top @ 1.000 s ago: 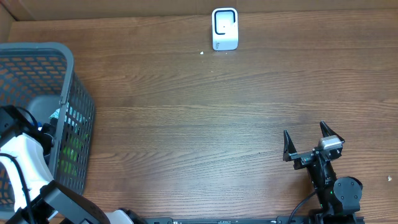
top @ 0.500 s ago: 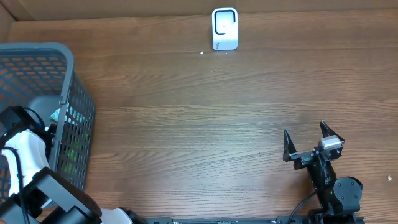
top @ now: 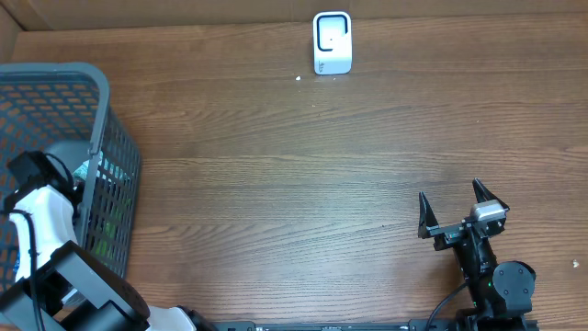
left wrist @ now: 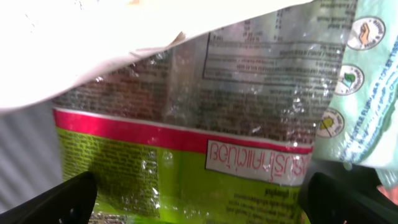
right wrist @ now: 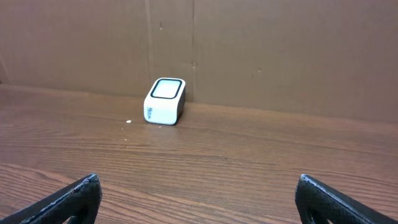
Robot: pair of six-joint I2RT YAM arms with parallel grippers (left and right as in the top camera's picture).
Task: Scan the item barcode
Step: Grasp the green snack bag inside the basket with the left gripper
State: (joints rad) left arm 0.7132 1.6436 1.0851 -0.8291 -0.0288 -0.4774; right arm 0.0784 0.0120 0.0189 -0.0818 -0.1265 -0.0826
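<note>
Left claw (left wrist: 202, 199) farther across the basket (top: 101, 83) (nearer its mesh wall)

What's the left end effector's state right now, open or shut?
Open: the left end effector has its fingertips wide apart at the frame's lower corners, green packet beyond them.

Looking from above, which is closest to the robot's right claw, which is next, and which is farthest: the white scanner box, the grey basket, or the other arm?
From the right gripper:
1. The white scanner, at the table's far edge.
2. The grey basket, far to the left.
3. The left arm, reaching into the basket behind its near wall.
</note>
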